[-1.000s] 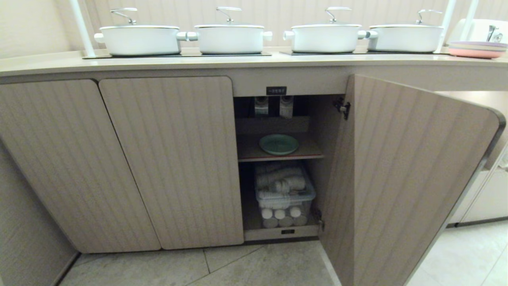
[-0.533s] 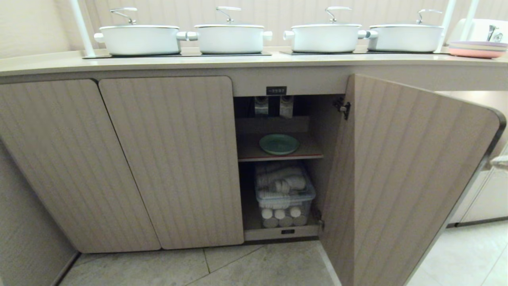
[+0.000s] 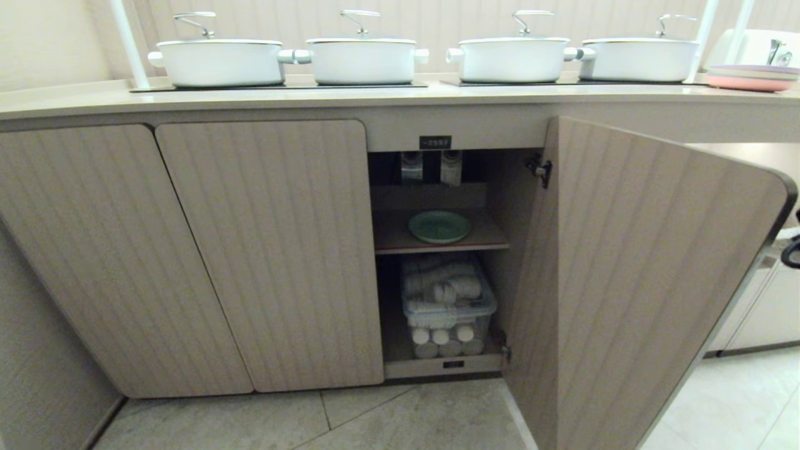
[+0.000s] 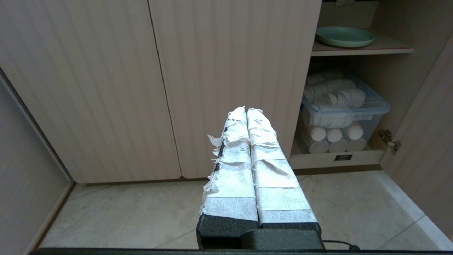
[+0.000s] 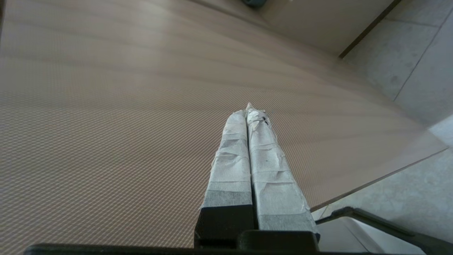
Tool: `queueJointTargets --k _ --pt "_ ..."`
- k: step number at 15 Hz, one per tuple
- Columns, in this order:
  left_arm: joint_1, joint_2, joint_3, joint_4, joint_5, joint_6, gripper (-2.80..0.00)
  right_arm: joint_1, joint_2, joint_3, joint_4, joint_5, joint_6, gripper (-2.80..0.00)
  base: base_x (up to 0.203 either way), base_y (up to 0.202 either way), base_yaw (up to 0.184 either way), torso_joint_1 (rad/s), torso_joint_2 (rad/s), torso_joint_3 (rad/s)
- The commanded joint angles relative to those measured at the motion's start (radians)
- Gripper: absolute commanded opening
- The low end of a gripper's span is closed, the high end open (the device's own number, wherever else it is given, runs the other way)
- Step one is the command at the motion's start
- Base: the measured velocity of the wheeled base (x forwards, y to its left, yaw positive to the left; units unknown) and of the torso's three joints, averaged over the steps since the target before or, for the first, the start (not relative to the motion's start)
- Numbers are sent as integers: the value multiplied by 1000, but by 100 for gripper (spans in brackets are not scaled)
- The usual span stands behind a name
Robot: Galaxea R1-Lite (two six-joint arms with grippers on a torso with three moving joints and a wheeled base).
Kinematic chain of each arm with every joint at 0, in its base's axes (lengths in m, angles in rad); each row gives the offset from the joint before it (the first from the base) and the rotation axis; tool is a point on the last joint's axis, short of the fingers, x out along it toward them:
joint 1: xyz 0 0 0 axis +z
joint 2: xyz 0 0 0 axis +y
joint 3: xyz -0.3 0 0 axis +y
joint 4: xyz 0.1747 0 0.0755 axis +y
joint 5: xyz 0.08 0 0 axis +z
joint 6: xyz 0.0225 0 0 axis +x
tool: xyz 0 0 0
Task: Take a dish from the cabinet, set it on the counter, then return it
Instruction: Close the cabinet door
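The mint-green dish point(image 3: 439, 226) lies flat on the upper wooden shelf inside the cabinet point(image 3: 269, 250); the left wrist view also shows the dish point(image 4: 345, 36). The cabinet's right door point(image 3: 644, 281) stands swung wide open. The cream counter point(image 3: 375, 95) runs above. My left gripper point(image 4: 246, 110) is shut and empty, low in front of the closed doors, well left of the dish. My right gripper point(image 5: 249, 107) is shut and empty, its tips close to the open door's ribbed panel point(image 5: 124, 106). Only a dark bit of the right arm point(image 3: 792, 250) shows past the door's edge.
Several white lidded pots point(image 3: 362, 59) stand on the counter's black panels, with stacked pink and lilac plates point(image 3: 750, 78) at the far right. A clear bin of white rolls point(image 3: 447, 306) fills the lower shelf. Tiled floor point(image 3: 406, 419) lies in front.
A part of the right arm has come into the head view at the right edge, beyond the open door. The dish, the door and the left arm are unmoved.
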Motion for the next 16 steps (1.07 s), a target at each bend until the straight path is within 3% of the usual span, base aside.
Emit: queueJointTargets --k 1,16 --pt "0 0 0 0 0 0 -280 16 9 4 1 7 4 -280 0 0 0 0 0 0" --pt "1 0 0 0 0 -1 -280 183 -11 23 1 65 44 -280 0 0 0 0 0 0"
